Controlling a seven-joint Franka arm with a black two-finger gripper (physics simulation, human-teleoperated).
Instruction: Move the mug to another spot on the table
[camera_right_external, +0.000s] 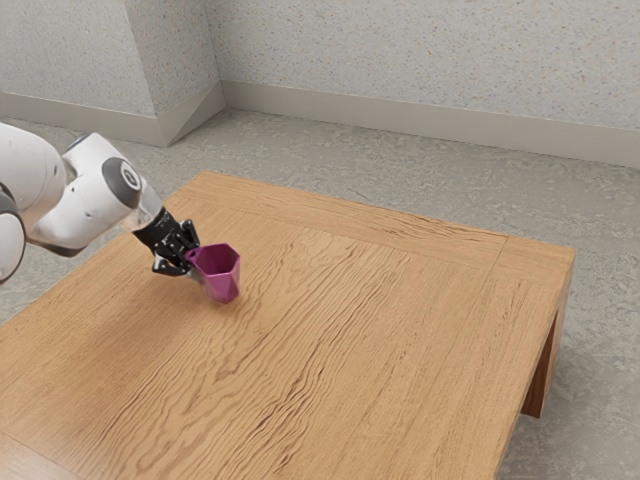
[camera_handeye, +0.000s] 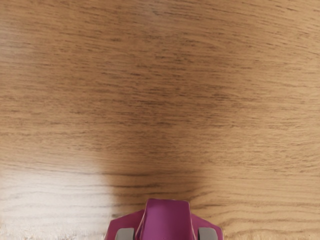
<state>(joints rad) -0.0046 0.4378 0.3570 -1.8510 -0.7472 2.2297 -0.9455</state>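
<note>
Clasping the mug (camera_right_external: 218, 270), gripper (camera_right_external: 191, 264) sits well inside table (camera_right_external: 400, 330) edges

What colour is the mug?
The mug is magenta, a purplish pink; the exterior view shows it best.

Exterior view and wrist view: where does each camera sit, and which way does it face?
Exterior view: beside the arm, above the table, looking down across it; the arm comes in from the exterior view's left, gripper shut on the mug.
Wrist view: at the gripper, looking down at the table past the mug.
Shared: the mug and the table.
</note>
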